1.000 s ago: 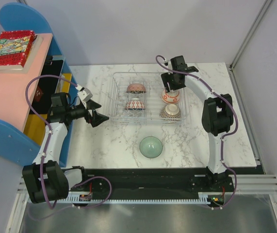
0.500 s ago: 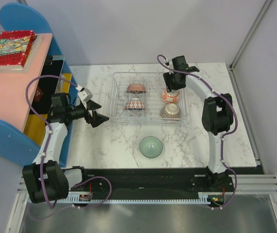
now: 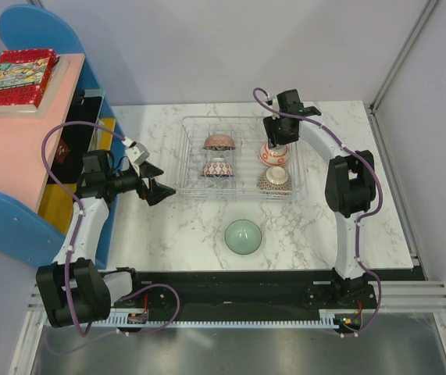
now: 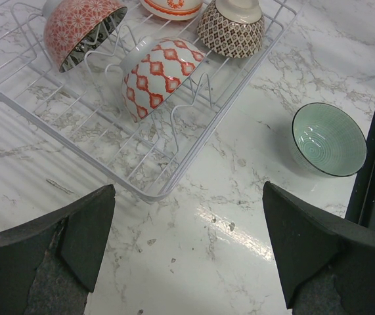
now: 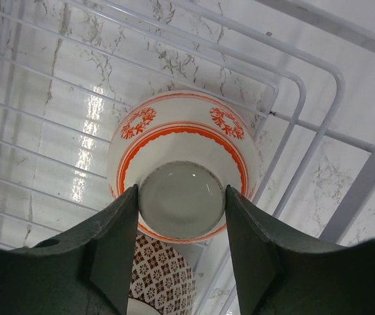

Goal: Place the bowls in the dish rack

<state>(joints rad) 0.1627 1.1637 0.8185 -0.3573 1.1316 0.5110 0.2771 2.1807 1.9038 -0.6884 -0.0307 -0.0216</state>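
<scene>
The clear dish rack [image 3: 187,160] holds several bowls. On its left side are an orange-red floral one [image 3: 219,142] and a red lattice one [image 3: 217,169]. On its right side are a white bowl with orange trim [image 3: 275,154] and a brown-patterned bowl [image 3: 274,180]. My right gripper [image 5: 182,216] is shut on the foot ring of the orange-trimmed bowl [image 5: 184,125], one finger on each side. A pale mint-green bowl [image 3: 244,236] sits on the table in front of the rack. My left gripper [image 3: 162,190] hovers wide open left of the rack's near corner [image 4: 141,190], holding nothing.
A blue and pink shelf unit [image 3: 19,148] with a book [image 3: 16,78] on top stands at the left table edge. The marble tabletop [image 3: 168,234] shows around the mint bowl [image 4: 328,139]. The right arm's links [image 3: 351,187] rise along the rack's right side.
My right gripper's fingers have closed in onto the orange-trimmed bowl's foot. The left arm and the other bowls have not moved.
</scene>
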